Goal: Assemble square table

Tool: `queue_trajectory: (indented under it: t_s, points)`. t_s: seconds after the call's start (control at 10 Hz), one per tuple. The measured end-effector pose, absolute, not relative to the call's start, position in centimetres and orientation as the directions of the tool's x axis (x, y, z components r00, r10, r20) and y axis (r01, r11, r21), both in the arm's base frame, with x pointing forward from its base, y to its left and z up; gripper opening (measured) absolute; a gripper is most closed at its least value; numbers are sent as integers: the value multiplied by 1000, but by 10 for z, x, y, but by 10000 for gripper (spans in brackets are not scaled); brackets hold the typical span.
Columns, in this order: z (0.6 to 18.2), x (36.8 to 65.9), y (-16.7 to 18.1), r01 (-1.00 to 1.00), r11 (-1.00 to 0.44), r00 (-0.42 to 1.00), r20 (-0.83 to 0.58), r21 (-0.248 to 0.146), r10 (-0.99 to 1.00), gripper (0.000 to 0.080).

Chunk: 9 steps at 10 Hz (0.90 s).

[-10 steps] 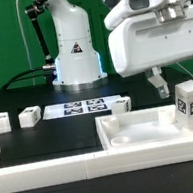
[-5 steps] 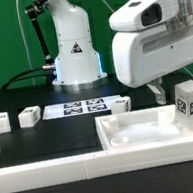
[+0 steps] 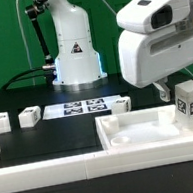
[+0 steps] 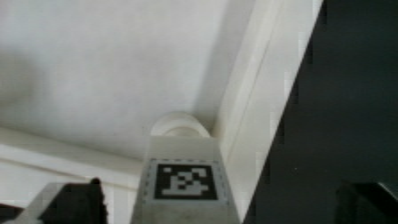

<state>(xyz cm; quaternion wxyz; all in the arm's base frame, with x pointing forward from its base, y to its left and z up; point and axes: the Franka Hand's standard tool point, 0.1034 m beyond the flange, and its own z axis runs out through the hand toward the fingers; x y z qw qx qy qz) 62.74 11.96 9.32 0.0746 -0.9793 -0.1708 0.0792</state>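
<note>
The fingers (image 4: 75, 203) hang wide apart over the upright leg (image 3: 190, 101) on the slab (image 3: 142, 138) (nothing gripped), seemingly lined up for a grasp.

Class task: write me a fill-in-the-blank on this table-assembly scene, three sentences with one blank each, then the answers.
1. The gripper, poised over a leg, is ___ and holds nothing.
2. That leg stands ___ on the slab, not lying flat.
3. Off the slab, ___ more legs rest on the black tabletop.

Answers: open; upright; three
</note>
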Motion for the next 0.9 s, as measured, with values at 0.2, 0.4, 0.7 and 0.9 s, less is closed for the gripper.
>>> queue_trajectory:
  t_s: [0.2,0.4,0.7,0.9]
  points:
    - [94,637,113,356,-917,918,-116,-181,379,649]
    - [94,640,112,365,-913,915,-109,-182,388,649]
    - [96,649,111,399,-898,903,-88,-183,420,649]
    - [96,649,111,399,-898,903,-89,-183,420,649]
